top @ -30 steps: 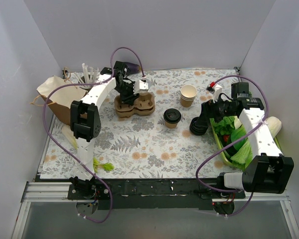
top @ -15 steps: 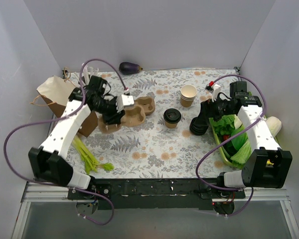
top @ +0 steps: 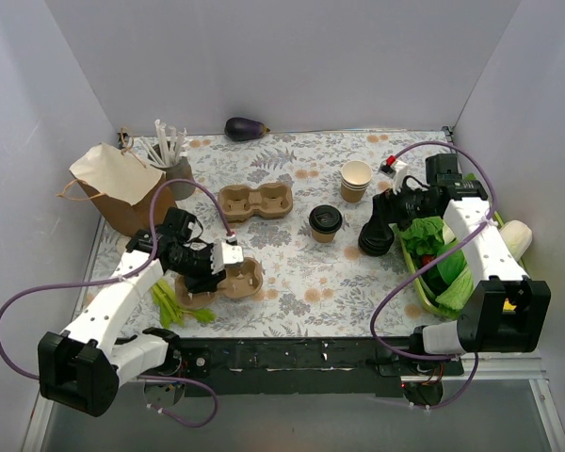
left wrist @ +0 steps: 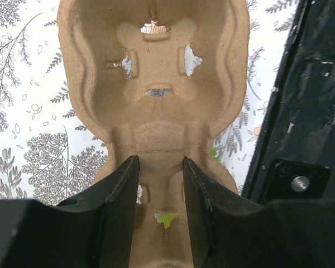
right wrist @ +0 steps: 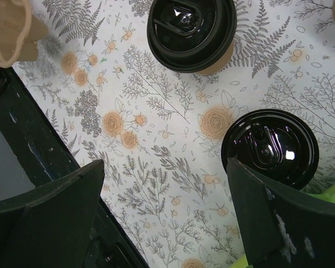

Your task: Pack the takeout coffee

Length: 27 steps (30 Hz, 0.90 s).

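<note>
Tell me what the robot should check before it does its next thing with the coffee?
1. Left gripper has the cup carrier: ok, its fingers pinch the middle ridge.
2. Carrier pockets are free: ok, the wrist view shows nothing in the pocket ahead.
3. Coffee has its lid on and stands upright: ok.
4. Right gripper is ready to grab: ok, wide open and holding nothing.
5. Right gripper is lined up on the coffee: not ok, it sits nearer the pile of lids.
6. Bag is open enough for the carrier: cannot tell from here.
</note>
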### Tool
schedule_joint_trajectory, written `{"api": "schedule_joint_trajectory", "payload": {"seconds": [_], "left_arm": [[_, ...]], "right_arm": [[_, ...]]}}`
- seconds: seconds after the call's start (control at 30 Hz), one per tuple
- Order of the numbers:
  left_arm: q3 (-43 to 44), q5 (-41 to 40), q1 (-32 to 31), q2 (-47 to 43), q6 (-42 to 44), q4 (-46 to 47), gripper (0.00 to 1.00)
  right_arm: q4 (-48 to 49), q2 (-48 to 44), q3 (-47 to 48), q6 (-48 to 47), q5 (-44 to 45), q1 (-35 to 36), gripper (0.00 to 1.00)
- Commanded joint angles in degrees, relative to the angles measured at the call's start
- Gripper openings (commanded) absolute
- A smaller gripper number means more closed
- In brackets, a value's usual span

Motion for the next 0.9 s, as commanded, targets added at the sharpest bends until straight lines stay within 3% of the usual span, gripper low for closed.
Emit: {"api": "schedule_joint_trajectory", "payload": {"seconds": [0.0, 0.17, 0.23, 0.37, 0.47, 0.5, 0.6, 0.67, 0.77, 0.87], "left_arm": [[-3.13, 0.30, -0.08, 0.68, 3.39, 8.85, 0.20], [-4.89, 1.89, -0.26, 0.86, 7.78, 8.78, 0.42], [-5.59, 1.71, -0.26, 0.42, 9.10, 8.16, 0.45], [-4.63, 3.11, -0.26, -1.24, 9.47, 6.05, 0.62], [1.68, 4.43, -0.26, -2.83, -0.43, 12.25, 0.65], [4.92, 3.91, -0.26, -2.39, -12.48, 15.16, 0.66], [19.33, -5.29, -0.17, 2.60, -32.99, 23.09, 0.66], [29.75, -16.06, 0.01, 7.51, -38.86, 23.46, 0.71], [39.98, -25.50, 3.25, 13.14, -42.65, 20.65, 0.71], [46.32, -29.73, 10.71, 15.27, -46.16, 19.50, 0.72]], "right_arm": [[-0.14, -1.55, 0.88, -0.72, -1.03, 1.07, 0.98], [-0.05, -2.17, 0.34, -0.10, -0.76, 1.25, 0.98], [0.04, -1.90, 0.78, -0.28, -0.85, 1.34, 0.98], [-0.49, -1.11, 3.41, -4.47, 2.64, 4.66, 0.98], [-2.68, -0.23, 7.28, -10.36, 5.64, 10.01, 0.98], [-3.12, 0.03, 8.51, -11.34, 5.91, 11.17, 0.98], [-3.39, 0.91, 8.78, -12.84, 8.02, 15.39, 0.98], [-2.25, 1.61, 8.43, -12.32, 8.29, 16.80, 0.98], [-1.28, 3.28, 8.96, -9.95, 7.24, 17.33, 0.98], [-0.76, 4.69, 10.10, -9.16, 6.79, 17.68, 0.98]]}}
